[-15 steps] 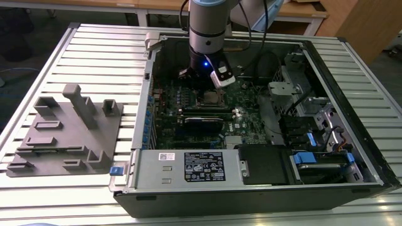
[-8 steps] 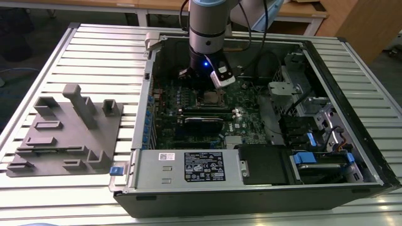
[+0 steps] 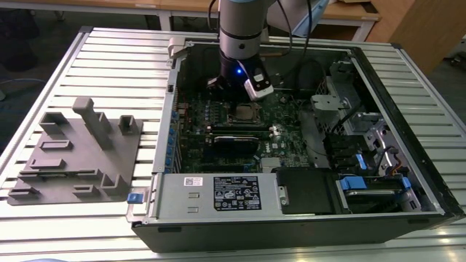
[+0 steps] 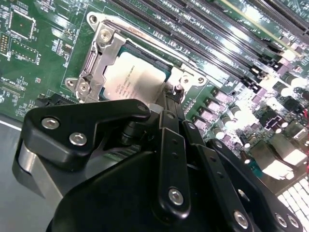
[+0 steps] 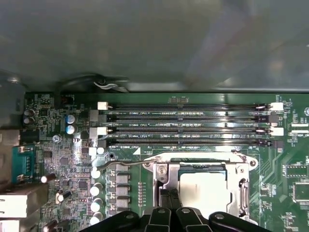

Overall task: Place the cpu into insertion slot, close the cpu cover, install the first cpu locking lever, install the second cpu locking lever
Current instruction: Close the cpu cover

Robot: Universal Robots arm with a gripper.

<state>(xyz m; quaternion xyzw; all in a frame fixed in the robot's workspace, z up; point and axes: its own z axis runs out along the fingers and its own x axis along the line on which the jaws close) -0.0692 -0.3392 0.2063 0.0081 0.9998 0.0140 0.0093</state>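
Two fingers [image 5: 165,200] are pressed flat against each other, with no gap visible and nothing seen between them; the gripper [image 5: 170,194] tip sits at the edge of the cpu cover [image 5: 161,176], on the side where the wire locking lever [image 5: 126,164] runs out over the green motherboard [image 5: 63,159]. The cpu [image 5: 203,188] lies seated in the insertion slot [image 3: 246,113], silver top showing through the cover's cut-out; the cover lies flat over it in both wrist views. The slot sits mid-board inside the open computer case [image 3: 291,234], which rests on the slatted surface [image 3: 109,60]; the arm [image 3: 240,27] reaches into the case from above.

Judgement: chip placed, cover down, work is at a lever; which of the two, cannot tell. The lever's hooked free end lies away from the socket, beside a row of capacitors [image 5: 95,191]; whether it is under its catch, cannot tell.

To do this well, as I judge it:
- use the closed tip as a pusher, with contact on the wire alone, not on the cpu top or bare board;
- press down first, then sideways toward the catch, slowly; spring wire likely slips off a narrow tip;
- steer clear of the memory slots [image 5: 188,118] just beyond the socket;
- watch the cover edge for lift, a sign the lever is not bearing.
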